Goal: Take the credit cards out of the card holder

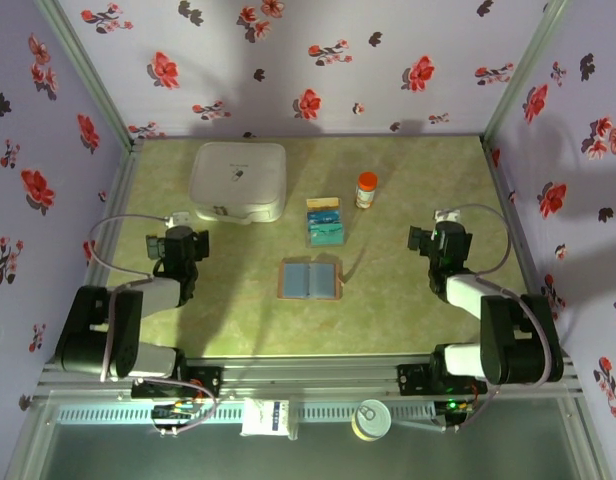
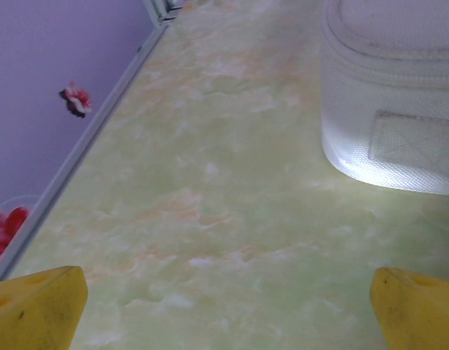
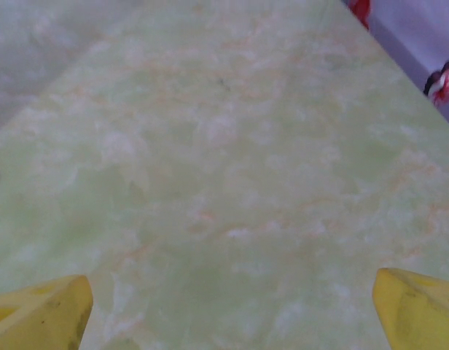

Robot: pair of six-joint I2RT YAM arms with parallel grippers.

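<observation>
The card holder (image 1: 310, 278) lies open and flat at the table's middle, tan-brown at the edges with pale blue-grey pockets facing up. Just behind it, apart from it, lies a small box of teal and blue packs, and one with a yellow band (image 1: 323, 203) sits at their far end. My left gripper (image 1: 178, 243) is moving above the table to the left of the holder, well clear of it. In the left wrist view its yellow fingertips (image 2: 38, 306) stand wide apart over bare table, so the left gripper (image 2: 228, 313) is open. My right gripper (image 1: 435, 240) is moving above the table to the right, and the right gripper (image 3: 232, 313) is open and empty too.
A big white square box (image 1: 238, 182) stands at the back left, close ahead of the left gripper as the white box (image 2: 392, 95). A small orange-capped bottle (image 1: 366, 189) stands right of the packs. A white packet (image 1: 266, 418) and a tin (image 1: 371, 418) sit below the front rail.
</observation>
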